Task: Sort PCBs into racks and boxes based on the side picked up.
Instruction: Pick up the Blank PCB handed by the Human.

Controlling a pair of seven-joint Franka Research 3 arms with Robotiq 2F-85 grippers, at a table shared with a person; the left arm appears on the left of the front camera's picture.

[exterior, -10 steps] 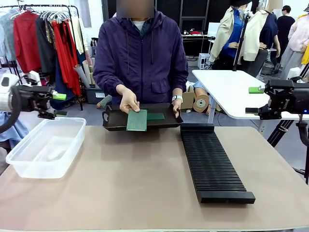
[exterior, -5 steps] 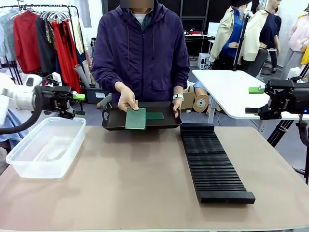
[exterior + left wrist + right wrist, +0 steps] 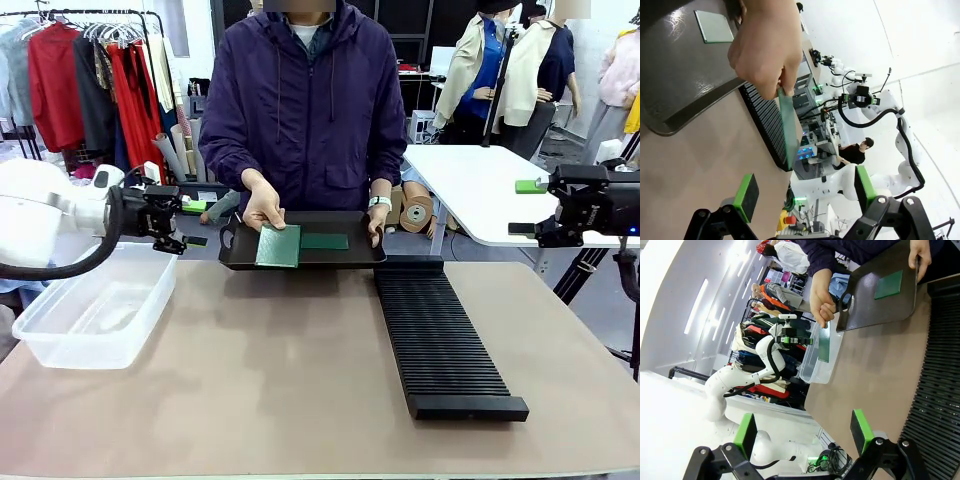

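Scene: we look across a brown table (image 3: 250, 400) at a person lifting one board out of a black tray (image 3: 300, 263) (image 3: 675, 75) (image 3: 865, 310) at the far edge.

Held board, direction: a hand (image 3: 264, 208) (image 3: 762, 45) (image 3: 821, 302) pinches the held board (image 3: 278, 246) (image 3: 788, 131) (image 3: 824, 346) by one short edge. Its long axis runs down from the fingers toward the tray's near rim, with one flat face turned our way. From the left wrist we see it edge-on.

Flat board, direction: the flat board (image 3: 324, 241) (image 3: 713, 26) (image 3: 889, 285) lies in the tray just beside the held one, its long axis across the tray.

Left pincer: the left pincer (image 3: 192, 223) (image 3: 805, 192) hovers over the far end of the clear tub (image 3: 60, 330) (image 3: 815, 367), near the tray's end. Its fingers are spread wide, aimed at the held board, gripping nothing.

Right pincer: the right pincer (image 3: 528, 207) (image 3: 804, 432) hangs well off to the side beyond the black rack (image 3: 440, 340) (image 3: 762, 117) (image 3: 940, 390). Its jaws are apart and it touches nothing.

Looks: the held board is thin and shows a paler grey-green face. The flat board is a darker green.

Other hand: the other hand (image 3: 376, 222) (image 3: 920, 255) grips the tray's opposite end.

Contact: we cannot tell whether the held board's lower edge touches the tray.
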